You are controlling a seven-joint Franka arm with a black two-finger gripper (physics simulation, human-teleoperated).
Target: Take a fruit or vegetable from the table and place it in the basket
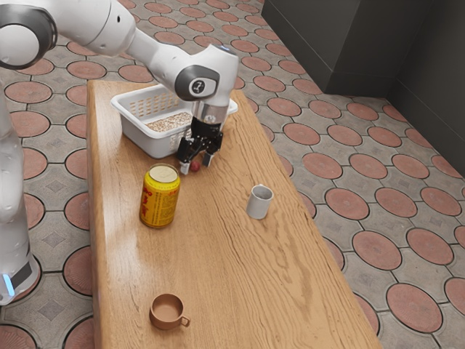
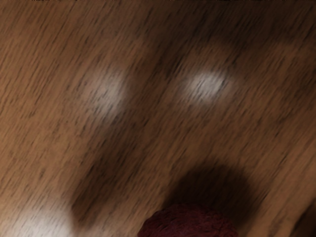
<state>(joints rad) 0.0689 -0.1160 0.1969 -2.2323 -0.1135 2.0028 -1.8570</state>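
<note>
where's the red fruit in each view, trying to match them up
Exterior view: the red fruit is between the open fingers of the gripper, just outside the basket.
Wrist view: the red fruit is the dark red rounded shape beside a dark shadow on the wood.
Shared landmark: the wooden table under the fruit.

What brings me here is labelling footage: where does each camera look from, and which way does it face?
Exterior view: at my side, above the table, facing down along its length toward the basket; it shows my arm and black jaws, open on either side of a small red thing.
Wrist view: at my wrist, close above the table, facing the wood; the dark patches may be my shadow.
Shared: the tabletop and, it seems, the red thing, at the wrist view's lower edge.
</note>
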